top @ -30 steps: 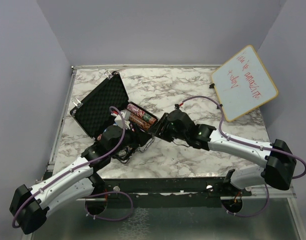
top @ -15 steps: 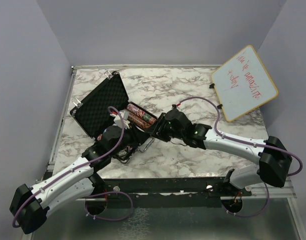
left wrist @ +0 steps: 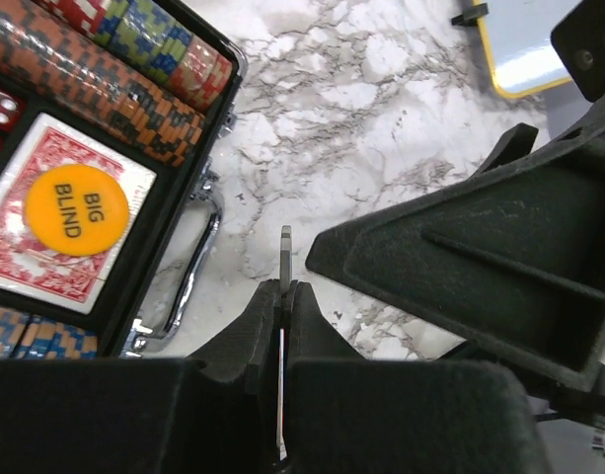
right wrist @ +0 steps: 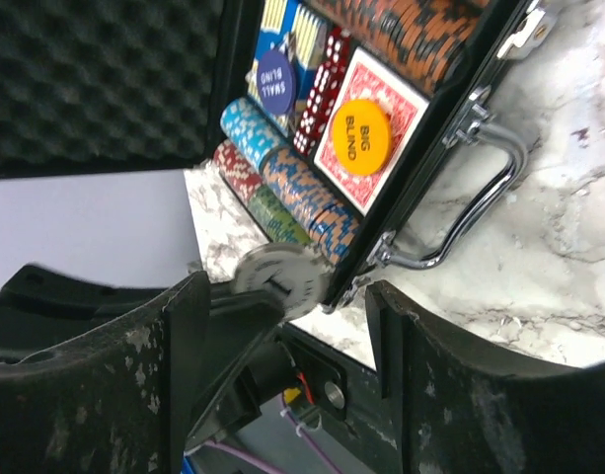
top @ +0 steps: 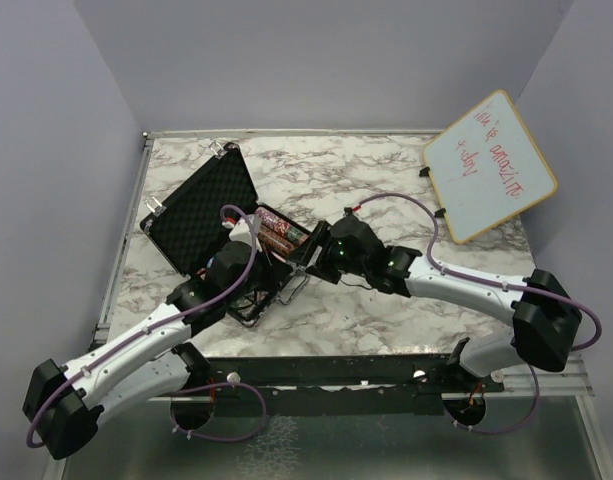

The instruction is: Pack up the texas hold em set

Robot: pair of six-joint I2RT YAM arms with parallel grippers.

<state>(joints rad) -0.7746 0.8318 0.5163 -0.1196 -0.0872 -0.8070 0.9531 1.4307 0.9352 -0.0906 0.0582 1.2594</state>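
The black case (top: 199, 203) lies open at the table's left, its foam lid (right wrist: 95, 79) raised. Its tray holds striped chip stacks (left wrist: 114, 89), red dice (right wrist: 322, 79), a blue SMALL BLIND button (right wrist: 275, 81) and an orange BIG BLIND button (left wrist: 70, 209) on a red card deck. A silver handle (left wrist: 189, 286) sits on the tray's front wall. My left gripper (left wrist: 285, 288) is shut on a thin white round button (right wrist: 279, 279), seen edge-on in the left wrist view, just off the case's front edge. My right gripper (right wrist: 290, 296) stands open, one finger on each side of that button.
A wood-framed whiteboard (top: 489, 165) with red writing leans at the back right. Marble tabletop (top: 386, 180) spreads right of the case. Both arms meet in front of the case's handle, their purple cables looping above.
My left gripper has shut on the white button. My right gripper has opened wider and let it go. The left wrist has shifted slightly toward the case.
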